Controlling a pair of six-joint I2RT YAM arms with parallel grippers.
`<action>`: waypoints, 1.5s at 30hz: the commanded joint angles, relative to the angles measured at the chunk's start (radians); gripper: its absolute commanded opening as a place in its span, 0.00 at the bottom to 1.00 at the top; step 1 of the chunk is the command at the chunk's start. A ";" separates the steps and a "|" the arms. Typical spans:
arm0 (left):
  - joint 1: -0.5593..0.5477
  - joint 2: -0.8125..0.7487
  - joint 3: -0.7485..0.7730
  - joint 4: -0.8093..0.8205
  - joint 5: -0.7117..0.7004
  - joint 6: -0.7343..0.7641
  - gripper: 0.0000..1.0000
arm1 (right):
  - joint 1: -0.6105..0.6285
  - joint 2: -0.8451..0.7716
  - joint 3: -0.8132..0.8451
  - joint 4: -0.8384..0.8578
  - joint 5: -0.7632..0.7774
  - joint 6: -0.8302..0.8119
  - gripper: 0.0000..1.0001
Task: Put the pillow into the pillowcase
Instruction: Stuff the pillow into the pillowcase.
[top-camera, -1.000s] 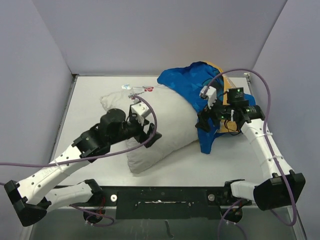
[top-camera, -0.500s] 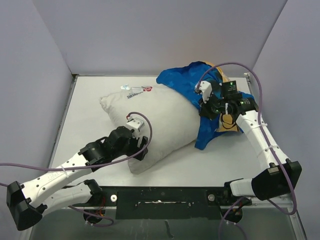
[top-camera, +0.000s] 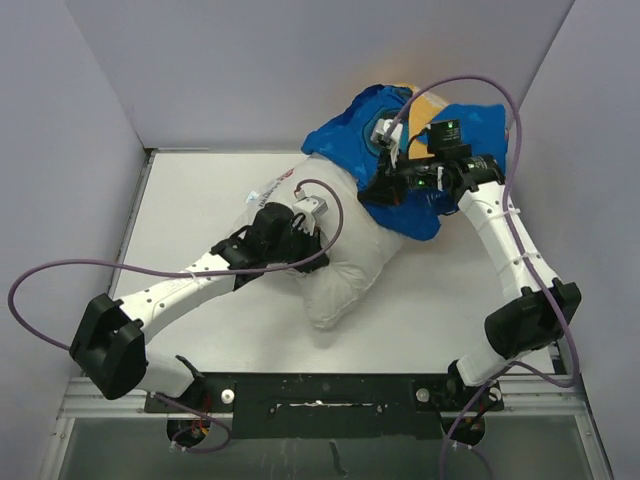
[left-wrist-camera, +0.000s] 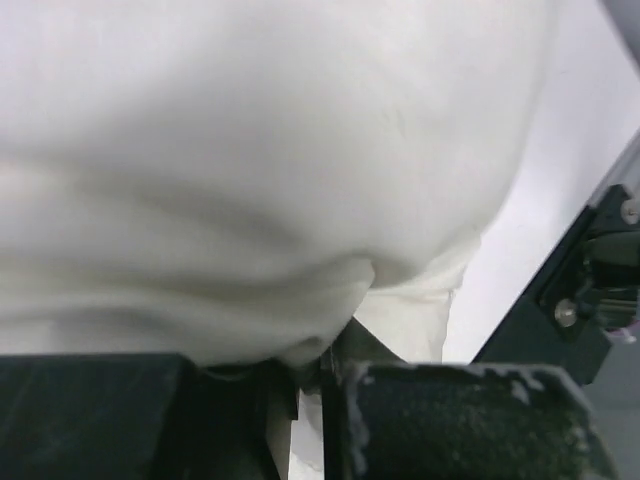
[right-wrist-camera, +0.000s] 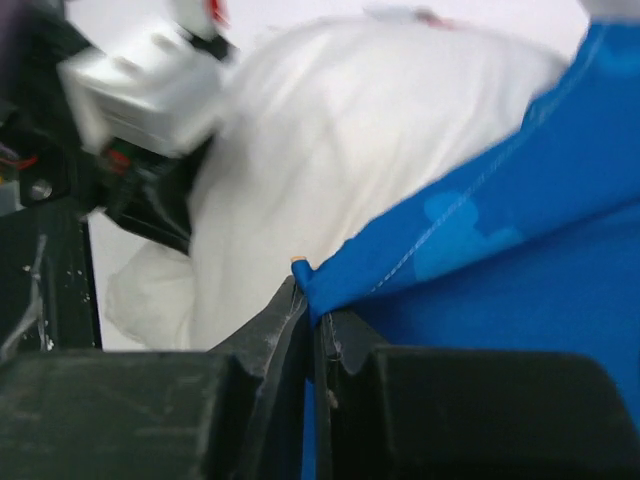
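Right gripper (right-wrist-camera: 312, 300), clamped on the pillowcase (right-wrist-camera: 520, 250) hem, has lifted the mouth rearward; left gripper (left-wrist-camera: 325, 365), pinching a pillow (top-camera: 345, 280) fold, has shoved it farther inside. Half remains outside on the bench (top-camera: 190, 200).

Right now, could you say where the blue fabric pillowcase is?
In the top view the blue fabric pillowcase lies far right by the back wall, over the far end of the plump white pillow, its edge pinched by the right gripper.

A robot lab cell: plain grey walls (top-camera: 250, 70) box in a white table (top-camera: 190, 190).
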 joint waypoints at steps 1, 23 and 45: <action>0.004 0.029 0.033 0.437 0.126 -0.054 0.01 | -0.020 0.024 -0.180 0.035 0.112 0.114 0.00; 0.004 -0.428 0.034 -0.086 -0.080 0.182 0.73 | -0.417 -0.310 -0.324 0.082 0.458 -0.243 0.99; -0.341 -0.017 0.114 0.085 -0.271 0.709 0.85 | -0.720 -0.139 -0.449 0.511 1.127 -0.175 0.16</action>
